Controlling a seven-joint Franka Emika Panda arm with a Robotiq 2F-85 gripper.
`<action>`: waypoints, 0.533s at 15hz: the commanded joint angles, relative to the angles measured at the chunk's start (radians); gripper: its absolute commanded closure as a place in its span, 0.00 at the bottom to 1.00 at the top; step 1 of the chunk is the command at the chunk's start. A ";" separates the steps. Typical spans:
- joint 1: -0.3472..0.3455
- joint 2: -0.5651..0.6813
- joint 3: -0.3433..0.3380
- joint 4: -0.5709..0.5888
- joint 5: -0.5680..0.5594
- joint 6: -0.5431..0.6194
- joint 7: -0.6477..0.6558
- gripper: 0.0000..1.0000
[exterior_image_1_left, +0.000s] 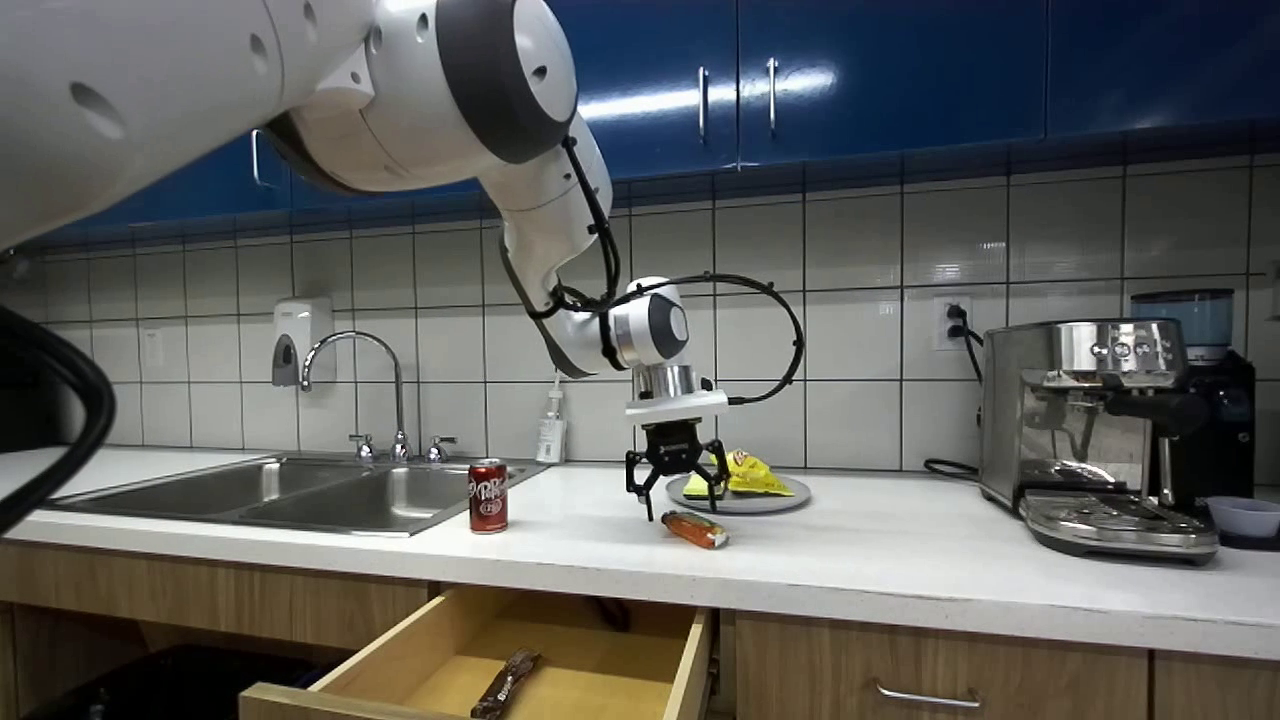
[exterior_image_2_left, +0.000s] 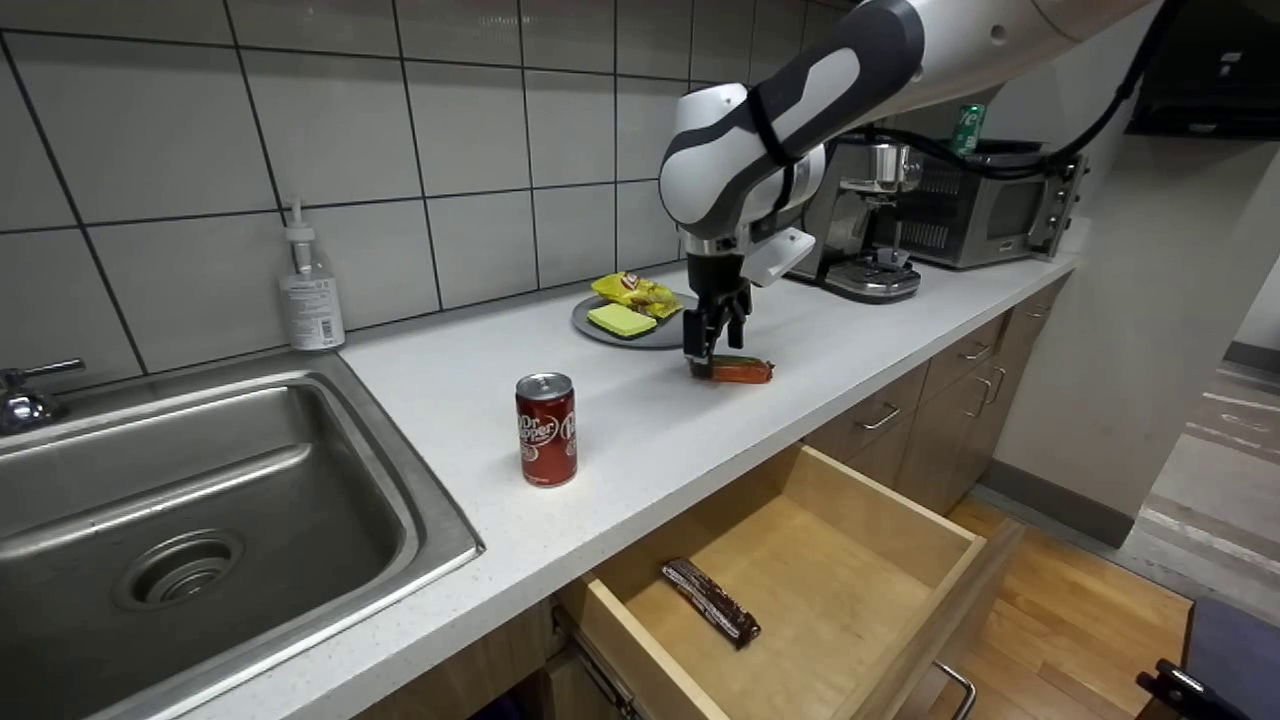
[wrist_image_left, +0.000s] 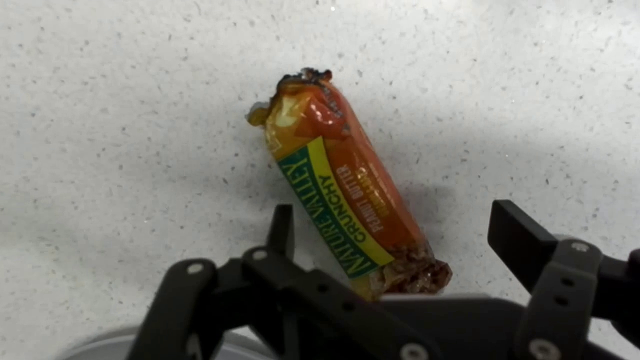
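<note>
My gripper (wrist_image_left: 392, 207) is open over the counter, its fingers spread wide. Between and below the fingers in the wrist view lies an orange-red Nature Valley bar (wrist_image_left: 345, 195), slanted; one end is partly hidden by the gripper. No grip on it shows. In both exterior views the gripper (exterior_image_1_left: 682, 510) points down just above this bar (exterior_image_1_left: 697, 531). Behind it stands a grey plate (exterior_image_2_left: 588, 325) with a yellow chip bag (exterior_image_2_left: 640, 293) and a yellow-green block (exterior_image_2_left: 620, 320). A red Dr Pepper can (exterior_image_2_left: 547, 432) stands upright toward the sink.
Below the counter a wooden drawer (exterior_image_2_left: 800, 565) is pulled out, with a brown wrapped bar (exterior_image_2_left: 712, 603) inside. A steel sink (exterior_image_2_left: 290, 470) and a pump bottle (exterior_image_2_left: 312, 300) are on one side, an espresso machine (exterior_image_1_left: 1090, 430) on the other. Blue cabinets (exterior_image_1_left: 890, 80) hang above.
</note>
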 joint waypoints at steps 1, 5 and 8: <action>-0.033 0.083 0.033 0.147 0.021 -0.104 -0.073 0.00; -0.048 0.100 0.038 0.196 0.016 -0.170 -0.130 0.00; -0.056 0.110 0.038 0.228 0.016 -0.204 -0.162 0.00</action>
